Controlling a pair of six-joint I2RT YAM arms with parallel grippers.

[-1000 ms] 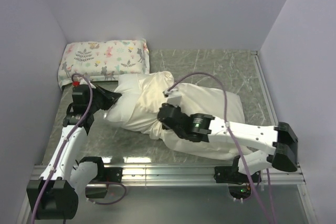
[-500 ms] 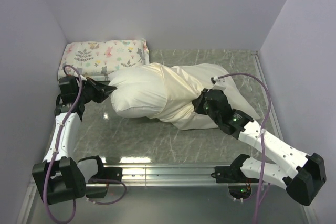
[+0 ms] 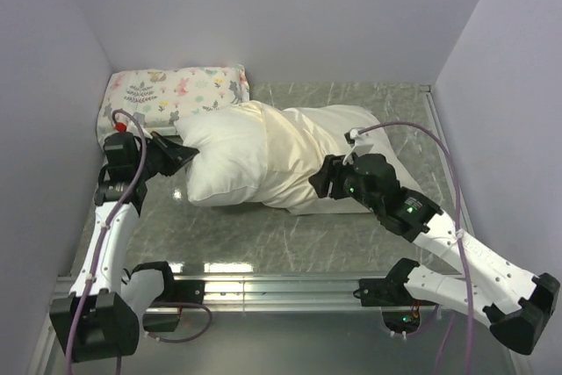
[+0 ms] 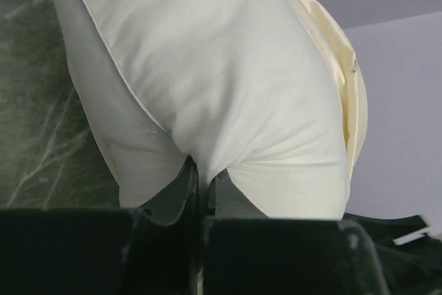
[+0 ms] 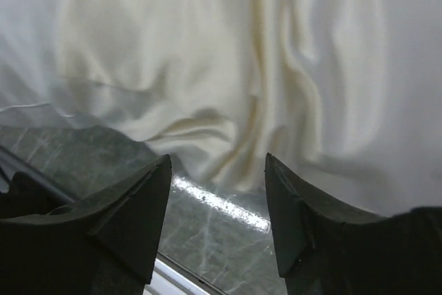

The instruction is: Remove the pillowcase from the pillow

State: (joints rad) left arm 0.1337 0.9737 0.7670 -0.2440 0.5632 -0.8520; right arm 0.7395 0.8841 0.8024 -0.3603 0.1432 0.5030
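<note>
Layout: plump bright-white rectangular pillow (image 3: 219, 164) lies long axis left-to-right, toward the green marbled worktop's (image 3: 263, 236) far-left corner. My left pincer (image 4: 200, 181) pinches its bare left end. My right pincer (image 5: 217, 164), spread, hovers nearest the limp cream fabric pillowcase (image 3: 294, 142), which I judge should draw rightward.

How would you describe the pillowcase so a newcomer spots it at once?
On the marble table, a big pale bundle lies in front of the printed pillow in the far left corner. The pillowcase is the wrinkled cream sleeve over its right part, yellower and limper than the plump white pillow sticking out on the left.
</note>
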